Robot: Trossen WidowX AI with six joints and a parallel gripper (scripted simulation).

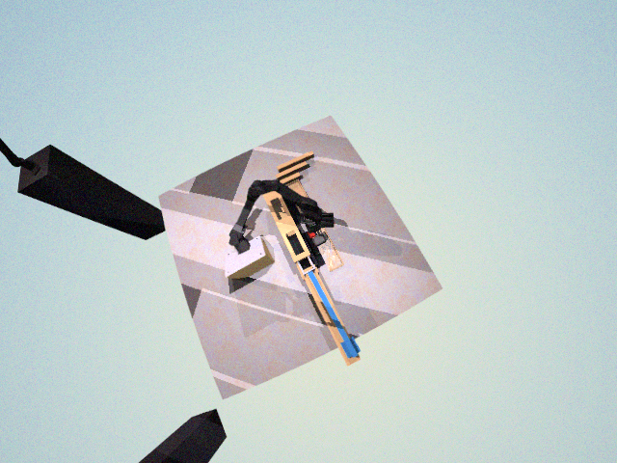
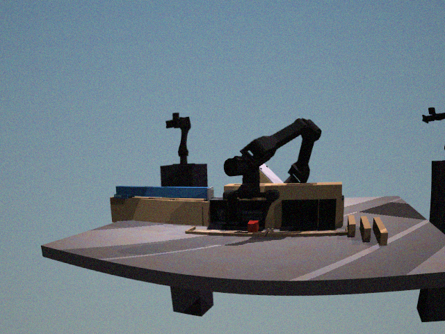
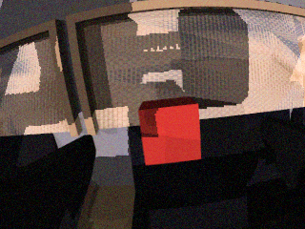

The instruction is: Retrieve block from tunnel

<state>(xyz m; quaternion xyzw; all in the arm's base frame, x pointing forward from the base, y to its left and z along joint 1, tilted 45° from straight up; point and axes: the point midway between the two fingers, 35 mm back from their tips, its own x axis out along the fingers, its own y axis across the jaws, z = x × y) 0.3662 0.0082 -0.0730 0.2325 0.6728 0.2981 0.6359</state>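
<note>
Exterior view: the tool (image 1: 312,239) (image 2: 248,220) (image 3: 191,129) is low over the block, released and gripping nothing.
From the left, a long, glossy blue bar-shaped handle (image 1: 326,299) (image 2: 154,192) lies along the tan rail; next, the small, smooth red cube (image 1: 312,234) (image 2: 252,225) (image 3: 178,135) sits outside the dark openings, within a thin-rimmed tan tray (image 1: 340,257) (image 2: 305,233) (image 3: 214,6). I'd centre the parted fingers on its flat sides, keep them off rim and wall, close squarely, then lift straight up. Rightward runs the boxy, matt tan tunnel (image 1: 286,227) (image 2: 305,189), then three square-edged, wood-coloured rods (image 1: 296,161) (image 2: 365,229) on the stone-patterned worktop (image 1: 199,224) (image 2: 215,266).
</note>
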